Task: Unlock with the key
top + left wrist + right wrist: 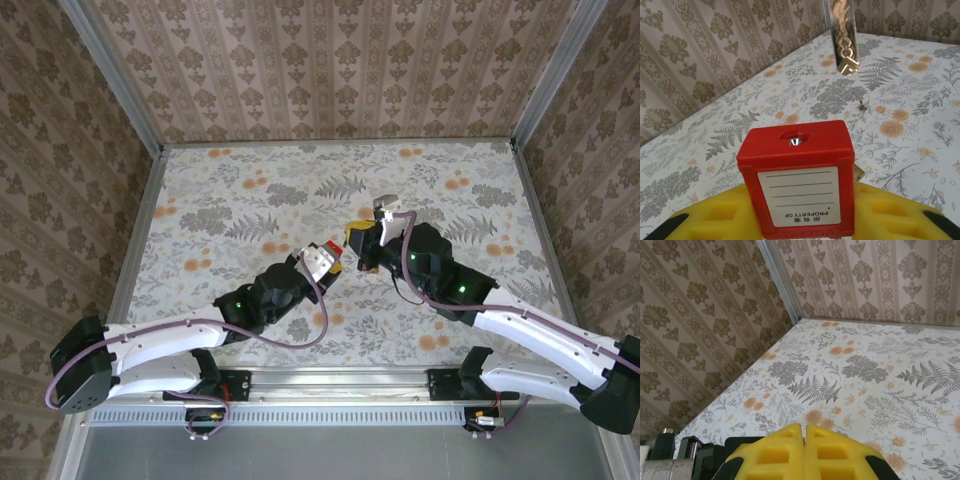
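My left gripper (800, 212) is shut on a red plastic padlock (797, 175) with a white "PROPERTY OF" label. Its keyhole (794, 138) faces away from the wrist. A small brass bit (859, 173) peeks out behind its right side. Beyond it, a thin shiny metal piece with a brass-coloured notched tip, by its look the key (846, 59), hangs in from the top edge. From above, the left gripper (328, 262) and right gripper (355, 240) nearly meet over mid-table. The right gripper (804, 432) has its yellow pads pressed together, a dark sliver in the seam.
The floral table (250, 190) is boxed in by patterned walls (330, 60) with metal corner posts (780, 277). A tiny dark speck (861, 105) lies on the table. Dark parts of the other arm (670, 457) sit at the lower left of the right wrist view.
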